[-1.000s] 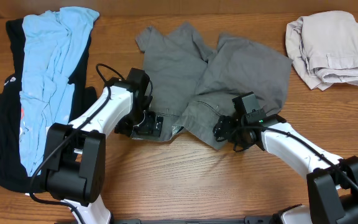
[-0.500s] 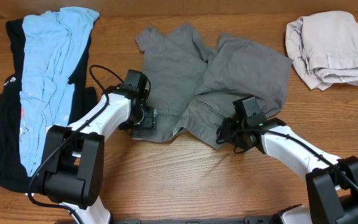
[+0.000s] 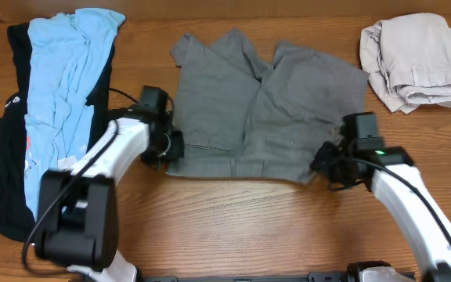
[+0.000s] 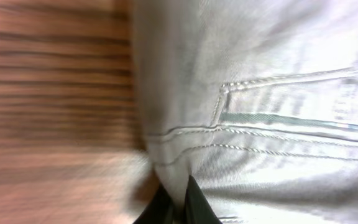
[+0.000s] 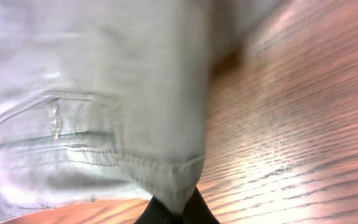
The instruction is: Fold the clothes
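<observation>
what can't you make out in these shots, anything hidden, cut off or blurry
1. Left gripper: in the left wrist view, the bottom edge cuts off all but the fingertips pinching the grey shorts; overhead, its own wrist covers them.
2. Right gripper: likewise in the right wrist view.
3. Black garment: overhead, it lies mostly under the blue shirt, so its type is unclear.
4. Shorts stitching: slightly blurred in the right wrist view.

- Shorts (image 3: 265, 117): plain medium grey, with paler stitching.
- Shirt (image 3: 65, 86), left of the shorts: light blue.
- Black garment (image 3: 6, 188), farther left of the shorts.
- Folded cloth (image 3: 417, 59), right of the shorts: pale beige.
- Table (image 3: 241, 227): brown wood grain.
</observation>
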`<state>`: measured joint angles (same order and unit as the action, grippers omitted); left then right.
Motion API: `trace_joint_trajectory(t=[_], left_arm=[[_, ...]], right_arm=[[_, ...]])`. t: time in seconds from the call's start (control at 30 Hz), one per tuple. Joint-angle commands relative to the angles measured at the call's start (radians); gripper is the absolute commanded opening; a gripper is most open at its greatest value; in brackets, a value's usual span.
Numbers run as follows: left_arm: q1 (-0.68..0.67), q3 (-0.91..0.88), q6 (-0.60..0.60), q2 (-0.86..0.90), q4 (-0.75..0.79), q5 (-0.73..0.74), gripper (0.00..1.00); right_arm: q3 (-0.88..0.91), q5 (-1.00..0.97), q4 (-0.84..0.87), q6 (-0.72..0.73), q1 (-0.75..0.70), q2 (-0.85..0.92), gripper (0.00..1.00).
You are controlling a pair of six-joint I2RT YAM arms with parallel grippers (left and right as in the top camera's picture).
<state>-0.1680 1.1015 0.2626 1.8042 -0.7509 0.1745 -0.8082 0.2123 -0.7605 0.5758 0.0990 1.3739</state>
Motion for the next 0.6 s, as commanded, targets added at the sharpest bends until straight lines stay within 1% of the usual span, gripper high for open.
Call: trace_joint_trajectory(t=[0.0, 0.17, 0.27, 0.3, 0.33, 0.37, 0.47, 0.57], left_arm=[[0.067, 0.082, -0.041, -0.185, -0.031, 0.010, 0.04], [0.078, 0.204, -0.066, -0.346, -0.061, 0.010, 0.04], [0.078, 0.312, -0.066, -0.444, -0.061, 0.010, 0.04], [0.078, 0.334, -0.066, -0.459, -0.061, 0.010, 0.04], [0.078, 0.377, -0.066, -0.487, -0.061, 0.010, 0.04], [0.077, 0.403, -0.069, -0.503, -0.061, 0.010, 0.04], [0.077, 0.531, -0.081, -0.566, -0.061, 0.010, 0.04], [0.077, 0.612, -0.084, -0.599, -0.068, 0.010, 0.04]], right_arm=[[-0.117, -0.010, -0.083, -0.088, -0.072, -0.150, 0.04], [-0.272, -0.010, -0.203, -0.138, -0.134, -0.235, 0.04], [-0.430, -0.018, -0.284, -0.186, -0.166, -0.261, 0.04], [-0.457, -0.022, -0.296, -0.192, -0.170, -0.263, 0.04], [-0.527, -0.047, -0.331, -0.196, -0.180, -0.265, 0.04], [-0.565, -0.055, -0.349, -0.208, -0.185, -0.265, 0.04], [-0.756, -0.059, -0.432, -0.249, -0.208, -0.265, 0.04], [-0.903, -0.066, -0.495, -0.270, -0.226, -0.265, 0.04]])
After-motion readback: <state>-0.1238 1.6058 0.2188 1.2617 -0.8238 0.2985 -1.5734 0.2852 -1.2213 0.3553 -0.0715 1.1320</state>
